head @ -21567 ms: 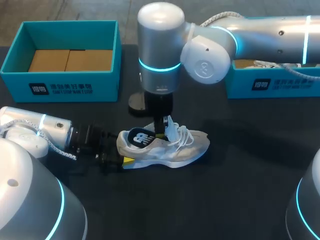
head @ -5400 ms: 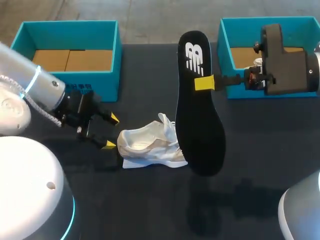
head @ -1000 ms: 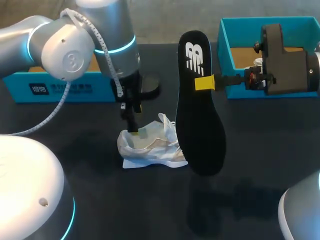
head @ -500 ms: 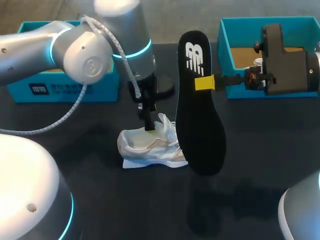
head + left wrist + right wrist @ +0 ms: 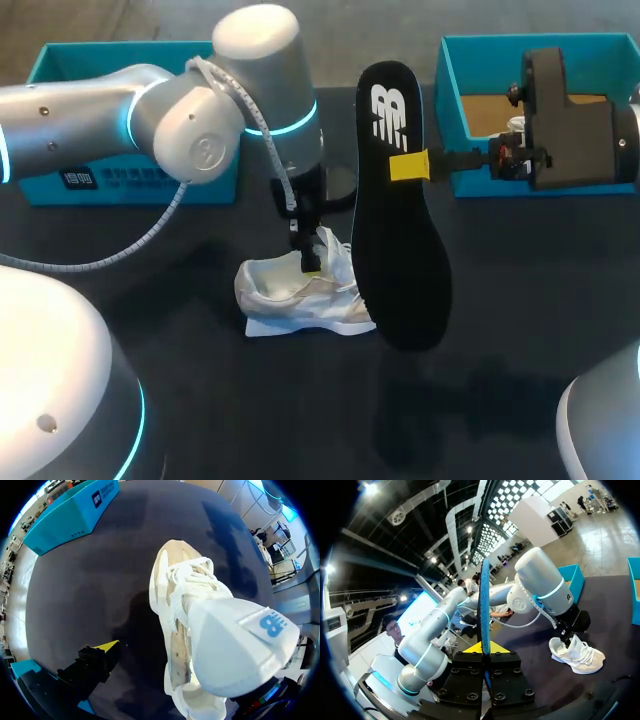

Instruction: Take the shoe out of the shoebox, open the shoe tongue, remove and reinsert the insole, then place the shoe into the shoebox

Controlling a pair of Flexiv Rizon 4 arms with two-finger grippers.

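Observation:
The white shoe [image 5: 300, 293] stands on its sole on the black table. My left gripper [image 5: 308, 258] points straight down at its laces and tongue, open. In the left wrist view the raised tongue [image 5: 235, 647] stands close between the spread fingers, with one yellow fingertip [image 5: 107, 646] beside the shoe [image 5: 172, 595] and the other hidden. My right gripper [image 5: 410, 166] is shut on the black insole [image 5: 398, 230], holding it upright in the air just right of the shoe. The right wrist view shows the insole [image 5: 484, 605] edge-on between the fingers of the right gripper [image 5: 484, 648], with the shoe [image 5: 577, 655] beyond.
A teal shoebox [image 5: 50, 178] stands at the back left, partly behind my left arm. A second teal shoebox [image 5: 447, 90] stands at the back right behind my right wrist. Bare black table [image 5: 500, 340] stretches in front of the shoe.
My left arm has swung right, carrying its gripper from the shoe's heel opening to over the tongue. The right arm has lifted the insole out of the shoe.

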